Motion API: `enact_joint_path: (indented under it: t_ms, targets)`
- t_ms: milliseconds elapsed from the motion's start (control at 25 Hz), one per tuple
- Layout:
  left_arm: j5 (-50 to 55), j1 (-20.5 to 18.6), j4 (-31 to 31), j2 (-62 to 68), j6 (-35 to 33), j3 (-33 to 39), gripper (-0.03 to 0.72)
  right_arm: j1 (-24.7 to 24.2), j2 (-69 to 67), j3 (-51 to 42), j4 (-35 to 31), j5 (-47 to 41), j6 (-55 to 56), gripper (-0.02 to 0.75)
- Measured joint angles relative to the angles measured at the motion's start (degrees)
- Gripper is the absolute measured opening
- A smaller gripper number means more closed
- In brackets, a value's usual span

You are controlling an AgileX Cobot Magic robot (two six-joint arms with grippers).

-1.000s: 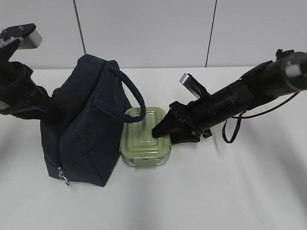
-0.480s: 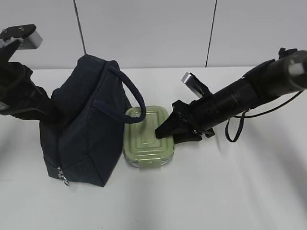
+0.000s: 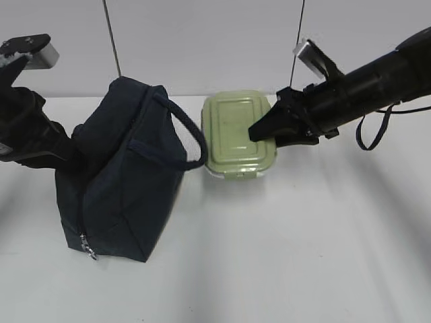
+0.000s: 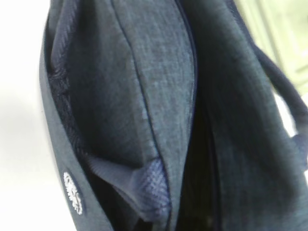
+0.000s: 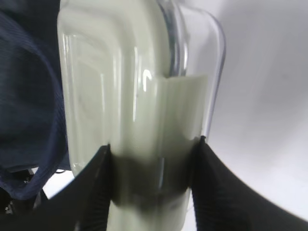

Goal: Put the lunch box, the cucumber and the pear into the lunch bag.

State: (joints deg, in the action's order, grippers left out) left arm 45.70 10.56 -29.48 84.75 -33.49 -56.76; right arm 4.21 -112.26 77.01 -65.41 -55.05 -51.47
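Note:
The navy lunch bag [image 3: 121, 182] stands tilted at the left of the table, its loop handle [image 3: 192, 134] hanging to the right. My left gripper is hidden behind the bag's far left side; in the left wrist view the bag's rim fabric [image 4: 154, 187] bunches at its jaws beside the dark opening [image 4: 202, 159]. My right gripper [image 3: 259, 134] is shut on one end of the sage-green-lidded lunch box [image 3: 236, 131] and holds it in the air, right of the bag's top. Its fingers [image 5: 96, 187] clamp the box [image 5: 134, 96] from both sides. The cucumber and pear are out of view.
The bag's zipper pull [image 3: 87, 247] hangs at its lower front corner. My left arm [image 3: 27, 128] reaches in from the far left. A white wall stands behind the white table [image 3: 283, 256].
My right gripper has lifted the lunch box off the table beside the bag, up and to the right. The bag and left arm have stayed put.

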Motion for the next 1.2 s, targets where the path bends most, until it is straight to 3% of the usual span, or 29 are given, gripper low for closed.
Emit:
enact_joint_path:
  t_ms: [200, 480, 800, 1000, 1200]
  targets:
    - [0.05, 0.0, 0.0, 0.0, 0.12, 0.0, 0.001, 0.53, 5.49, 0.26, -4.38, -1.21, -0.61, 0.33]
    - [-0.05, 0.0, 0.42, -0.77, 0.17, 0.0, 0.001, 4.88, 8.95, 7.85, -4.53, -2.34, 2.06, 0.33]
    - [0.1, 0.0, 0.48, -1.1, 0.17, 0.0, 0.001, 5.3, 9.39, 17.8, 0.3, -4.9, 9.75, 0.33]
    - [0.1, 0.0, 0.48, -1.1, 0.17, 0.0, 0.001, 5.62, 9.47, 18.68, 2.79, -6.04, 11.42, 0.33]
    - [0.16, 0.0, 0.67, -1.1, 0.17, 0.0, 0.001, 6.84, 10.43, 19.59, 9.66, -5.7, 13.64, 0.33]
